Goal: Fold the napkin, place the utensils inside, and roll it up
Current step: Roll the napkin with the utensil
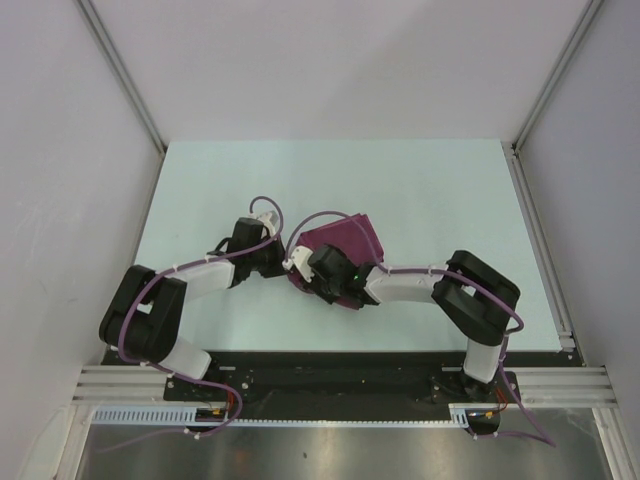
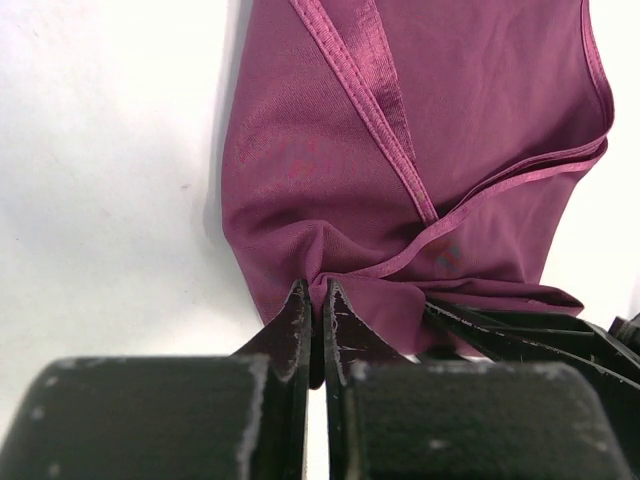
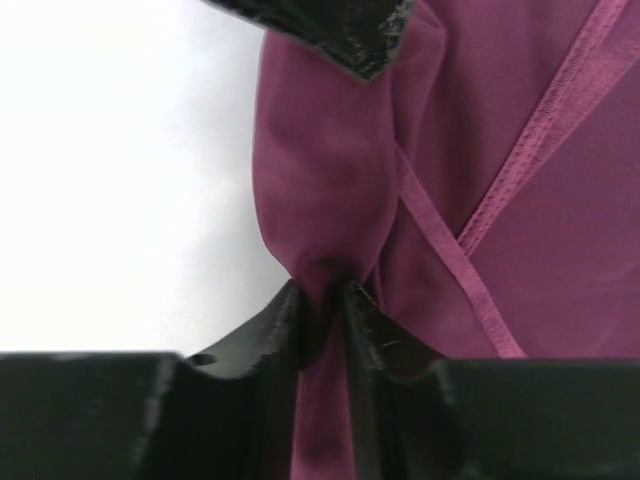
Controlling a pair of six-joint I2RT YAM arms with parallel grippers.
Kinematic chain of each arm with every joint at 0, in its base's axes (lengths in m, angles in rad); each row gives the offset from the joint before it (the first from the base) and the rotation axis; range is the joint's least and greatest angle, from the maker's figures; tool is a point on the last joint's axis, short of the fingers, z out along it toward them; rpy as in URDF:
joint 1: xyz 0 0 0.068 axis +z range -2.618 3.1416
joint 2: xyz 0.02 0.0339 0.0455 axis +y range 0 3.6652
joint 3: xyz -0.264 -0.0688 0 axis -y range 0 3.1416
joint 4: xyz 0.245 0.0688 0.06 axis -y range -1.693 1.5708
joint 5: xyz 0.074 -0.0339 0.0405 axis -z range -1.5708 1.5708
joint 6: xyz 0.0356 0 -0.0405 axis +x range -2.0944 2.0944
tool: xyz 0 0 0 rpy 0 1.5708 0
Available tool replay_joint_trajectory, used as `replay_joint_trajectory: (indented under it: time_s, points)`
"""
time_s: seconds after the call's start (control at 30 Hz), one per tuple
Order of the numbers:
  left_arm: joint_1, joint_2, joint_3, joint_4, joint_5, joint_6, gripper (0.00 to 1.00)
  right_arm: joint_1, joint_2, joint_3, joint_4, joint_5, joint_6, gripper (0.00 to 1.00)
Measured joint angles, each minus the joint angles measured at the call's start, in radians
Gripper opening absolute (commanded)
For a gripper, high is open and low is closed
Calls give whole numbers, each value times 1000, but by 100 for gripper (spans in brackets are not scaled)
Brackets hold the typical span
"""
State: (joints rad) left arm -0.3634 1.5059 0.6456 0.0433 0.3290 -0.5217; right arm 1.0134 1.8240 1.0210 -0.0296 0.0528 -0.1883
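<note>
The napkin (image 1: pixel 345 240), a magenta cloth with stitched hems, lies folded over itself at the middle of the pale table (image 1: pixel 420 190). My left gripper (image 1: pixel 283 262) comes in from the left and is shut on a bunched edge of the napkin (image 2: pixel 400 180), with cloth pinched between its tips (image 2: pixel 317 290). My right gripper (image 1: pixel 312 276) reaches in from the right, right beside the left one. It is shut on a gathered fold of the napkin (image 3: pixel 500 200), which runs down between its fingers (image 3: pixel 322 290). The utensils are out of view.
White walls close in the table on three sides, with metal rails (image 1: pixel 540 240) along its left and right edges. The arm bases stand on the dark mounting bar (image 1: pixel 330 385) at the near edge.
</note>
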Motion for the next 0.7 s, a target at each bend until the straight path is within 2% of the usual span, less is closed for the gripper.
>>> replay_joint_trajectory:
  time_s: [0.03, 0.1, 0.13, 0.17, 0.23, 0.27, 0.37, 0.7]
  points:
    - [0, 0, 0, 1, 0, 0, 11, -4, 1, 3, -4, -1, 0, 12]
    - [0, -2, 0, 2, -1, 0, 23, -11, 1, 6, -8, -17, 0, 2]
    - [0, -5, 0, 2, -2, 0, 28, -17, 1, 9, -11, -31, 4, 0]
    - [2, -12, 0, 2, -3, -1, 40, -24, 1, 11, -16, -47, 7, 0]
    - [3, -35, 0, 0, -7, 3, 51, -40, 1, 13, -21, -89, 16, 0]
    - [5, -52, 0, 0, -10, -1, 61, -50, 1, 14, -21, -115, 24, 0]
    - [14, -118, -3, 2, -33, -3, 73, -89, 1, 12, -19, -222, 51, 0]
    - [31, -352, -161, 79, -118, 2, 77, -233, 52, 6, -36, -679, 183, 0]
